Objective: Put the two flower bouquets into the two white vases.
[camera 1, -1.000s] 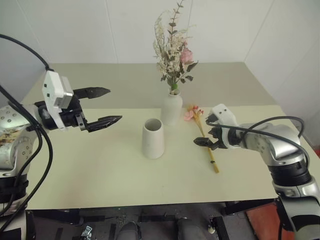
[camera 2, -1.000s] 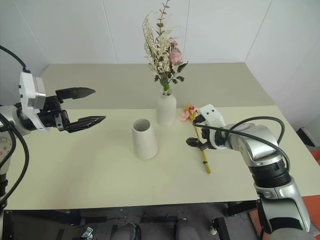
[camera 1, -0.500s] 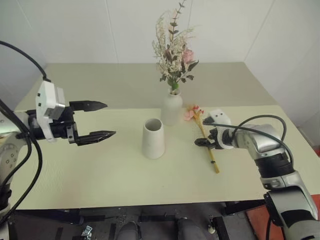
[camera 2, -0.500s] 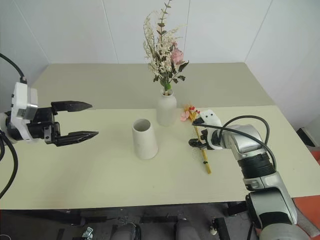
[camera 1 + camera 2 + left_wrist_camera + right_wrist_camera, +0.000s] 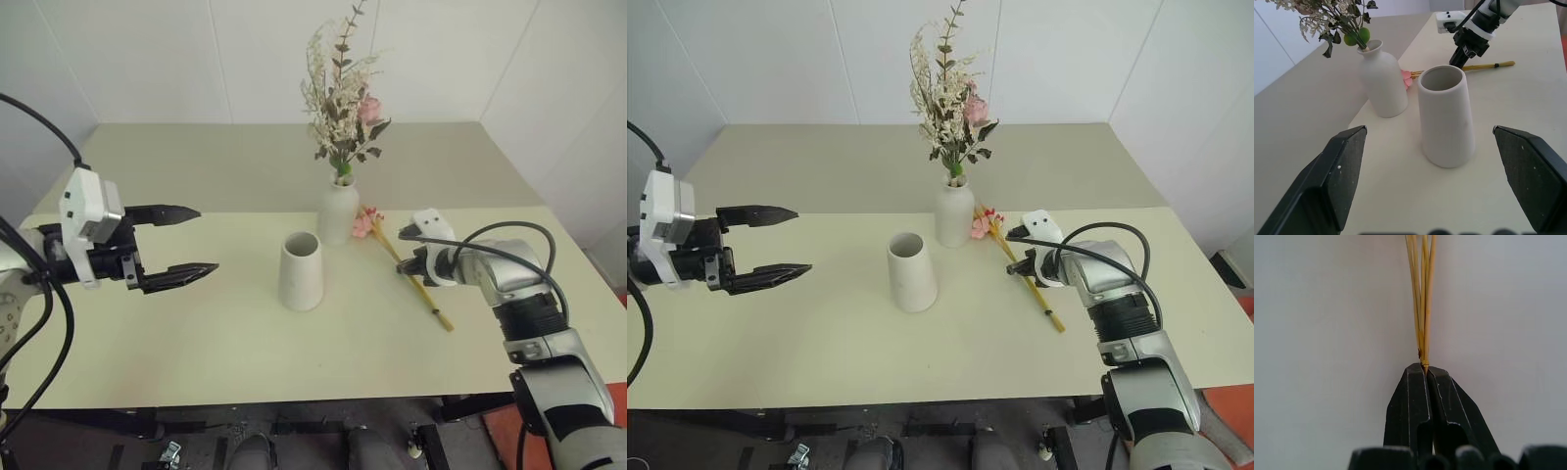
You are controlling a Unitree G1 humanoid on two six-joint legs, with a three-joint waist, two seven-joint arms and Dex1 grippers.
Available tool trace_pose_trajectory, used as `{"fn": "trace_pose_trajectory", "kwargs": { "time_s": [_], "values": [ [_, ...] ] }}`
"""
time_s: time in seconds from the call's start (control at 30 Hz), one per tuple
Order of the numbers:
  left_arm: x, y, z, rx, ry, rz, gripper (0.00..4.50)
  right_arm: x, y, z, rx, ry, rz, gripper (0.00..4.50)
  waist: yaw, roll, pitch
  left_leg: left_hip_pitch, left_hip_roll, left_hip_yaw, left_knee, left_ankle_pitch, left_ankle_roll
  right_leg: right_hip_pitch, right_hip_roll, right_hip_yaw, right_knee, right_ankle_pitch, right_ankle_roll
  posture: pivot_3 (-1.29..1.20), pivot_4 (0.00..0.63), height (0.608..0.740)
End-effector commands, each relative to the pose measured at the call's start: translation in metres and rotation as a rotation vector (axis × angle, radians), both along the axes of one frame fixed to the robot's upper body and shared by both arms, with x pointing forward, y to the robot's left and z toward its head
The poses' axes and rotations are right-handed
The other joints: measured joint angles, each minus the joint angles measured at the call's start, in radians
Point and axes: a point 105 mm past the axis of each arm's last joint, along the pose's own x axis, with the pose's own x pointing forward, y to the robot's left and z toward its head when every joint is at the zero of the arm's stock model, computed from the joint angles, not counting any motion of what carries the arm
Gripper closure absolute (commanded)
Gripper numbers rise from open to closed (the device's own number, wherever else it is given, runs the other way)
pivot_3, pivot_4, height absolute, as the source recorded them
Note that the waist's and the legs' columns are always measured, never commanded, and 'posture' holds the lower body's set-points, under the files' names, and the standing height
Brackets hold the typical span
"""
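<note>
The slim yellow straw-stemmed bunch with pink flowers [image 5: 409, 266], lying slantwise on the table [image 5: 235, 343], is clamped mid-stem by the right pincer [image 5: 412, 268], nearer than the wide-apart left pincer [image 5: 191, 241] to the empty tapered white cone vase [image 5: 300, 271].

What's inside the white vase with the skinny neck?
The bushy bunch of dried flowers stands in the bottle vase, its stems going down the neck. How deep they reach is hidden by the vase wall.

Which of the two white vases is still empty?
The wide-mouthed cone vase nearer the robot; the bottle-shaped vase behind it already holds the bushy bouquet.
</note>
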Motion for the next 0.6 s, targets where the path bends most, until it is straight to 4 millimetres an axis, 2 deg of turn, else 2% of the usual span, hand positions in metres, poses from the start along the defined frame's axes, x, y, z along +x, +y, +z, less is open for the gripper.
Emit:
{"fn": "trace_pose_trajectory", "kwargs": {
  "time_s": [0.03, 0.1, 0.2, 0.27, 0.3, 0.37, 0.43, 0.53, 0.6],
  "values": [
    [-0.012, 0.006, 0.011, 0.026, -0.022, -0.001, 0.0, 0.019, -0.015, 0.075, 0.027, -0.451, -0.147, 4.48, -0.004, 0.0, 0.0, 0.0, 0.0, 0.0, 0.0, 0.0, 0.0, 0.0, 0.0, 0.0, 0.0, 0.0, 0.0, 0.0, 0.15, 0.74],
    [-0.018, 0.012, 0.008, 0.03, 0.006, 0.007, 0.0, 0.015, -0.026, 0.123, 0.051, -0.76, -0.272, 4.48, -0.006, 0.0, 0.0, -0.001, 0.0, 0.001, -0.001, 0.0, 0.0, -0.002, 0.0, 0.001, 0.001, 0.0, 0.0, 0.0, 0.15, 0.74],
    [-0.023, 0.02, 0.003, 0.024, 0.038, 0.026, 0.0, -0.004, -0.031, 0.171, 0.196, -1.059, -0.337, 4.48, -0.005, 0.0, 0.0, -0.004, 0.0, 0.001, -0.002, 0.0, 0.0, -0.007, 0.0, 0.001, 0.002, 0.0, 0.0, 0.0, 0.15, 0.74],
    [-0.026, 0.026, -0.003, 0.023, 0.06, 0.038, 0.0, -0.031, -0.023, 0.201, 0.558, -1.191, -0.248, 4.48, -0.002, 0.0, 0.0, -0.005, 0.001, 0.001, -0.002, 0.0, 0.0, -0.008, 0.0, 0.001, 0.002, 0.0, 0.0, 0.0, 0.15, 0.74],
    [-0.026, 0.029, -0.005, 0.025, 0.066, 0.044, 0.0, -0.042, -0.02, 0.209, 0.664, -1.236, -0.203, 4.48, -0.002, 0.0, 0.0, -0.005, 0.001, 0.001, -0.002, 0.0, 0.0, -0.008, 0.0, 0.001, 0.002, 0.0, 0.0, 0.0, 0.15, 0.74],
    [-0.026, 0.032, -0.007, 0.027, 0.075, 0.058, 0.0, -0.056, -0.014, 0.219, 0.763, -1.288, -0.159, 4.48, 0.0, 0.0, 0.0, -0.005, 0.002, 0.001, -0.002, 0.0, 0.0, -0.008, 0.0, 0.001, 0.003, 0.0, 0.0, 0.0, 0.15, 0.74],
    [-0.025, 0.033, -0.006, 0.018, 0.071, 0.072, 0.0, -0.074, 0.005, 0.23, 0.865, -1.325, -0.035, 4.48, 0.001, 0.0, 0.0, -0.003, 0.001, 0.001, -0.002, 0.0, 0.0, -0.007, 0.0, 0.001, 0.003, 0.0, -0.001, 0.0, 0.15, 0.74],
    [-0.025, 0.033, -0.004, 0.002, 0.069, 0.071, 0.0, -0.088, 0.027, 0.237, 1.01, -1.294, 0.114, 4.48, -0.001, 0.0, 0.0, -0.002, 0.002, 0.001, -0.002, 0.0, 0.0, -0.006, 0.0, 0.001, 0.003, 0.0, -0.001, 0.0, 0.15, 0.74],
    [-0.027, 0.034, -0.006, 0.009, 0.08, 0.079, 0.0, -0.101, 0.058, 0.232, 1.107, -1.22, 0.277, 4.48, -0.003, 0.0, 0.0, -0.002, 0.002, 0.001, -0.002, 0.0, 0.0, -0.006, 0.001, 0.001, 0.003, 0.0, -0.001, 0.0, 0.15, 0.74]
  ]
}}
